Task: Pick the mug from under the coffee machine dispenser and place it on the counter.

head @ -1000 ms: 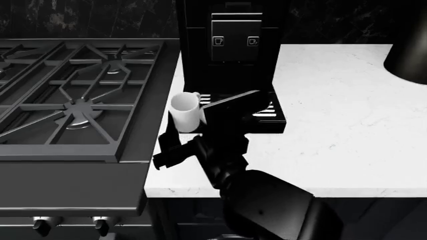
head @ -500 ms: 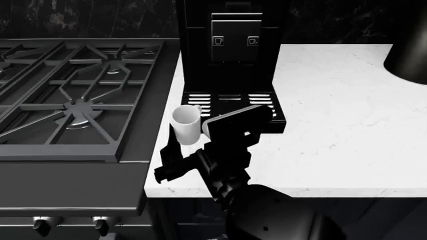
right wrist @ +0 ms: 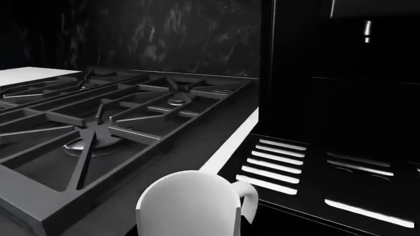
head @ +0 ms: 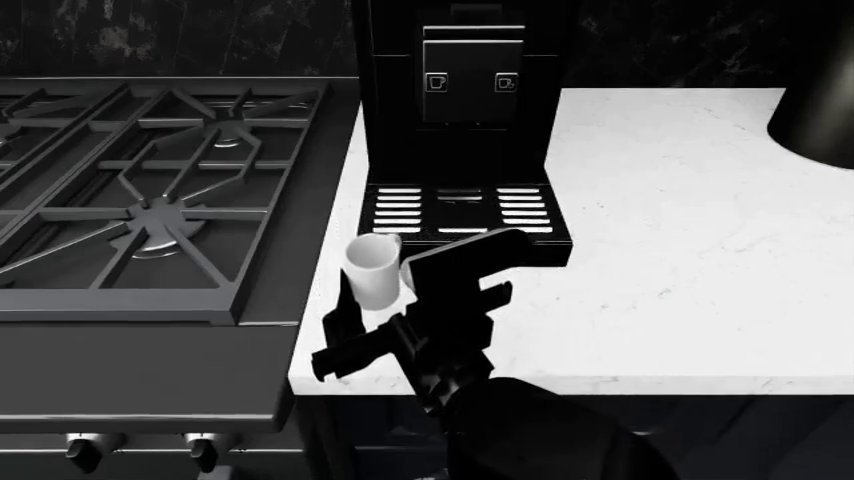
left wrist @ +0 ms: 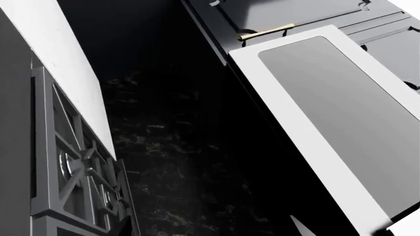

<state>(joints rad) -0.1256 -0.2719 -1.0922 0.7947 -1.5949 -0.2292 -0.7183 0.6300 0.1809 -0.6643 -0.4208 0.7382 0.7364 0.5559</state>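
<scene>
At counter (head: 694, 250) front edge, my right gripper (head: 387, 290) clamped on mug (head: 372, 268). Mug came off drip tray (head: 461, 212) over last second, now at tray's 7 o'clock: extraction done, set-down remains. Right wrist view shows handle (right wrist: 248, 202) toward coffee machine dispenser (head: 461, 90). Left wrist view shows stovetop (left wrist: 78, 172); left jaws unseen.

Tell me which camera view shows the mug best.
The head view. It shows the whole mug upright, in front of the coffee machine's drip tray over the counter, with the right gripper at it. The right wrist view shows it close but cropped at the frame edge. The left wrist view shows none of it.
</scene>
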